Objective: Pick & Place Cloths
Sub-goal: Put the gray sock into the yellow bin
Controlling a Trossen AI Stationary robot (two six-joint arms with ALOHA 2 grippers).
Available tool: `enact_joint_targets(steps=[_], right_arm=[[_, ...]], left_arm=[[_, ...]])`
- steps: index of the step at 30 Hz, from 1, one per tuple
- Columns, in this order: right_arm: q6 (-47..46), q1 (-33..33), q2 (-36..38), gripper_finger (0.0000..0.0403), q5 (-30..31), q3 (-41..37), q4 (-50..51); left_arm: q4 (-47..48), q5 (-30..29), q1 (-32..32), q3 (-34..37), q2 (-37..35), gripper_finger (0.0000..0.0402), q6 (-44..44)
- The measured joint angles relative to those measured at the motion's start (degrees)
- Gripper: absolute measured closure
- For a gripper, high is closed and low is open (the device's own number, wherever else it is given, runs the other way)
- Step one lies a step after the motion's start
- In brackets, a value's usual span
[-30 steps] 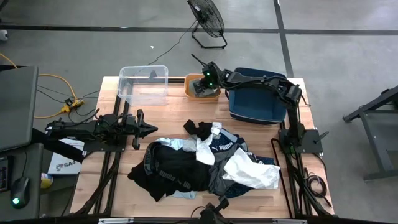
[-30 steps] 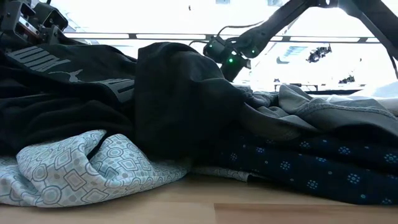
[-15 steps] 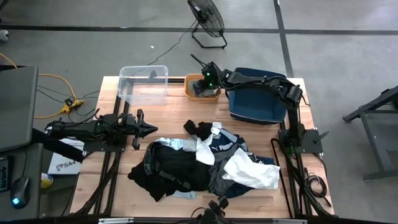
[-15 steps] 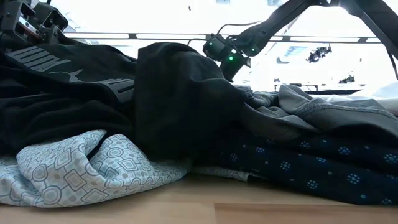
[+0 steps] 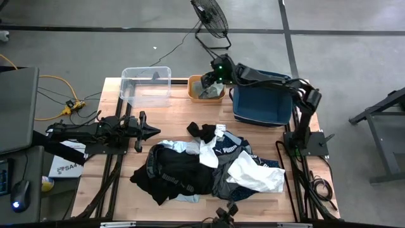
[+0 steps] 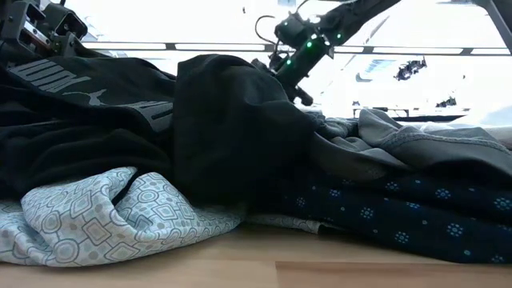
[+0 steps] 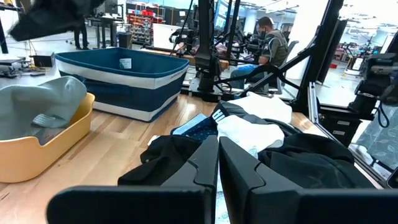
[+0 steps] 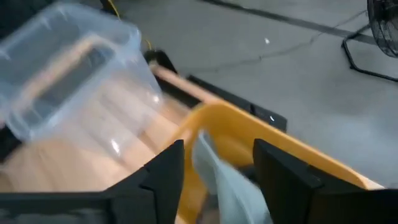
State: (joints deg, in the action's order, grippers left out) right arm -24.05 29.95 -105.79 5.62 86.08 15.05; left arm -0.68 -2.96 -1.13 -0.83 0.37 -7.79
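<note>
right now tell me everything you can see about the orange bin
The orange bin is a small, shallow plastic tub with rounded corners. It stands upright at the far edge of the wooden table, between the clear bin and the dark blue bin. A grey cloth lies crumpled inside it, draping over the rim. The right hand hangs open just above it; whether it touches the cloth is unclear.

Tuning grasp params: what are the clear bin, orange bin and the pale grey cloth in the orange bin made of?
Clear rectangular bin: looks like rigid glossy plastic, see-through with highlights on its walls. Orange bin: opaque moulded plastic, smooth rim, probably semi-matte. Pale grey cloth in it: soft matte woven or knit fabric, draping in folds; fibre unclear.
</note>
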Motion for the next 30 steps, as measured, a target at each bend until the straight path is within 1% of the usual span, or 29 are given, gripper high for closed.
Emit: enact_joint_targets(steps=[3,8,9,15,20,24,30], right_arm=[[0.56,-1.15,1.49,0.0275,-0.06,0.00,5.52],[3.52,-3.44,2.30,0.0381,-0.78,0.00,13.47],[4.36,-3.88,2.30,0.0390,-1.44,-0.02,15.18],[4.89,-5.65,1.54,0.0399,-1.06,-0.06,21.94],[4.87,-5.04,-1.13,0.0400,-0.44,0.00,20.83],[4.75,-4.07,-4.24,0.0400,2.78,-0.04,18.28],[3.60,-1.14,-6.31,0.0400,3.74,-0.05,8.85]], left_arm=[[0.01,0.00,-0.01,-0.01,-0.01,0.0389,0.00],[0.00,0.00,0.00,-0.01,0.00,0.0389,0.00],[0.01,0.00,-0.02,-0.01,-0.01,0.0389,0.00],[0.01,0.00,-0.02,0.01,-0.01,0.0389,0.00],[0.01,-0.01,-0.01,0.00,0.01,0.0389,0.00],[-0.01,-0.02,0.00,-0.01,0.00,0.0389,0.00],[-0.01,-0.02,-0.02,-0.01,-0.01,0.0389,0.00]])
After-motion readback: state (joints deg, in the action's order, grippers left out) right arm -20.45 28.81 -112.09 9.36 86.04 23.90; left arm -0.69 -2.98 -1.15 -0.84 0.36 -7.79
